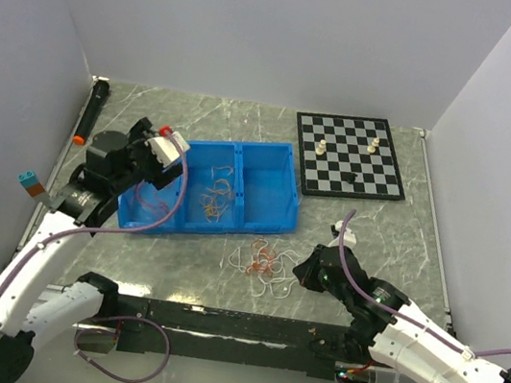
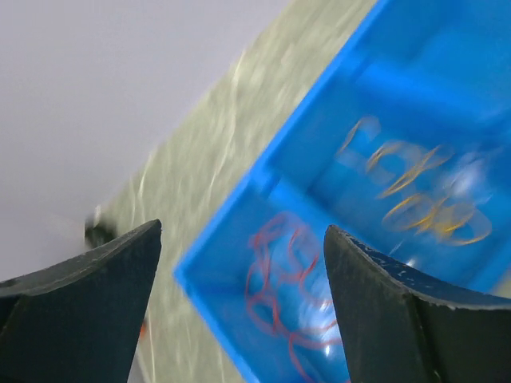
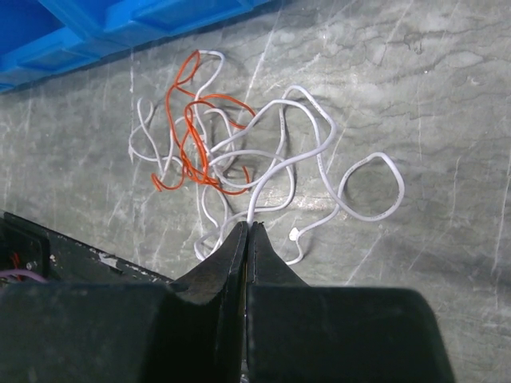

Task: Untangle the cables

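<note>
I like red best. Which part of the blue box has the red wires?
The leftmost compartment; the middle one holds orange cables, the right one nothing.

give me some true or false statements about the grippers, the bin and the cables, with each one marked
1. The left gripper is open above the blue bin. True.
2. The red cables and the orange cables share one compartment. False: they lie in neighbouring compartments, with a wall between them.
3. The right gripper is shut, with a white cable running into its tips. True.
4. The loose tangle outside the bin holds only white cables. False: an orange-red cable is wound through them.
5. The chessboard is bare. False: two pale pieces stand on it.
</note>
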Robot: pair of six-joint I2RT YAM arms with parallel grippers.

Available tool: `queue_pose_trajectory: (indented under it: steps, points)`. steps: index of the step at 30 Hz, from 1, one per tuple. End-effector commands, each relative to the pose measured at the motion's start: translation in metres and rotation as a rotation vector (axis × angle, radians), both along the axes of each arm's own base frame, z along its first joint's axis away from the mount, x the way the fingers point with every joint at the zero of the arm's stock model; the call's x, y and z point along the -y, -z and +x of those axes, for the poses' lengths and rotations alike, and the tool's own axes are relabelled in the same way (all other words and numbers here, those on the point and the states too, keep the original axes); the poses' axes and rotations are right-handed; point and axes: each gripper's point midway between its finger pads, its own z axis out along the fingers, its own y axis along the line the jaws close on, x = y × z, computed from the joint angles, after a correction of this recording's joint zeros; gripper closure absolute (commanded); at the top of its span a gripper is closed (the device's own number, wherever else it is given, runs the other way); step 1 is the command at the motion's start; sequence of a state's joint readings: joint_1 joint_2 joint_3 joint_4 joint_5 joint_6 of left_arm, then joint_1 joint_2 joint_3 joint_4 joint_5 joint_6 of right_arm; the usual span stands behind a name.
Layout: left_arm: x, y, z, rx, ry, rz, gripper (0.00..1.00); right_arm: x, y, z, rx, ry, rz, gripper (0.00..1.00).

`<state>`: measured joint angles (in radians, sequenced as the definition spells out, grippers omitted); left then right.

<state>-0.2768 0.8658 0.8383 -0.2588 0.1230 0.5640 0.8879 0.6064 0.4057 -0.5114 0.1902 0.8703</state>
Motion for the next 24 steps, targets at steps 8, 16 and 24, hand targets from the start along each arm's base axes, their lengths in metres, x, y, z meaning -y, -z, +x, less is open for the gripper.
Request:
queue_pose_trajectory:
  steps: [8,16,24]
  points:
    - [0.186,0.039,-0.14,-0.109,0.853,0.117,0.14,0.008,-0.119,0.012,0.252,0.007,0.126,1.0]
    - [0.266,0.074,-0.113,-0.112,0.951,0.134,0.1,0.043,-0.115,-0.007,0.222,0.071,0.109,1.0]
    - [0.319,0.104,-0.129,-0.233,1.077,0.093,0.12,0.042,-0.096,-0.012,0.18,0.066,0.11,1.0]
